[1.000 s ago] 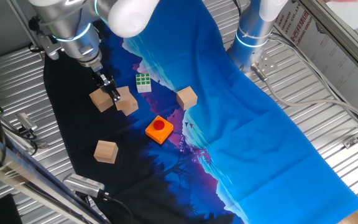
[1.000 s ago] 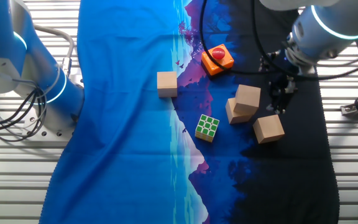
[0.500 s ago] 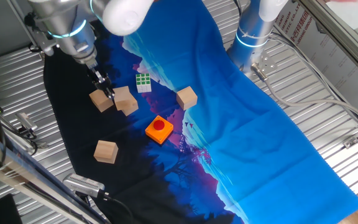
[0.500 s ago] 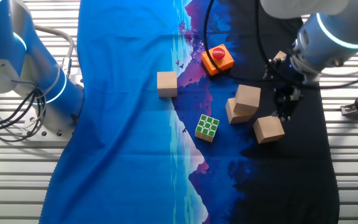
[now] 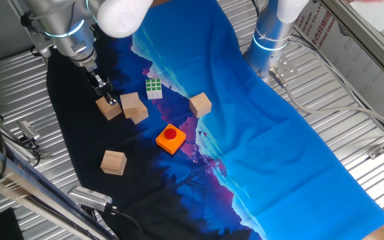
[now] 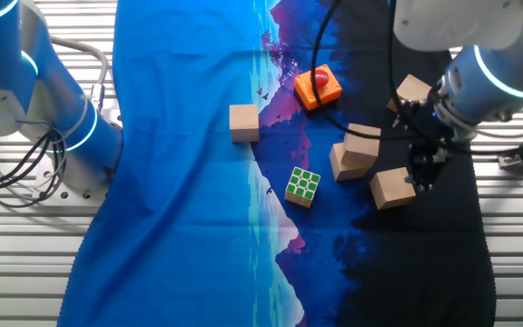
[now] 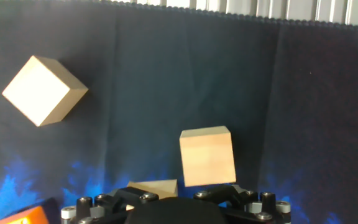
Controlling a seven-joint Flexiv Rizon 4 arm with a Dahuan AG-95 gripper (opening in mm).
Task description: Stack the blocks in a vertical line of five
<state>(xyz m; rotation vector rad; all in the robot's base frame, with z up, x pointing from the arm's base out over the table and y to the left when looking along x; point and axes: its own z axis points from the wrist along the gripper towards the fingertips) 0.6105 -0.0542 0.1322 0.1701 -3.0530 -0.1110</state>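
Several tan wooden blocks lie on the cloth. One block (image 5: pixel 132 103) rests askew on another (image 5: pixel 139 115); the pair shows as an upper block (image 6: pixel 362 143) and a lower block (image 6: pixel 341 163). A single block (image 5: pixel 109 109) (image 6: pixel 392 188) lies beside them. My gripper (image 5: pixel 106 95) (image 6: pixel 422 173) hangs at this block's edge, and its fingers are too dark to read. Further blocks lie apart: one (image 5: pixel 200 105) (image 6: pixel 243 123) on the blue part, another (image 5: pixel 113 162) (image 6: pixel 414 89) on the black part. The hand view shows one block (image 7: pixel 207 155) just ahead, another (image 7: pixel 44 90) far left, and the fingers along the bottom.
An orange square with a red button (image 5: pixel 171 138) (image 6: pixel 317 85) and a green-and-white puzzle cube (image 5: pixel 153 87) (image 6: pixel 302 185) lie near the blocks. A second arm's base (image 5: pixel 270 33) (image 6: pixel 34 100) stands beside the cloth. Ribbed metal table (image 5: pixel 12 87) surrounds it.
My gripper has drifted away from the two-block pile toward the single block beside it. No block has moved.
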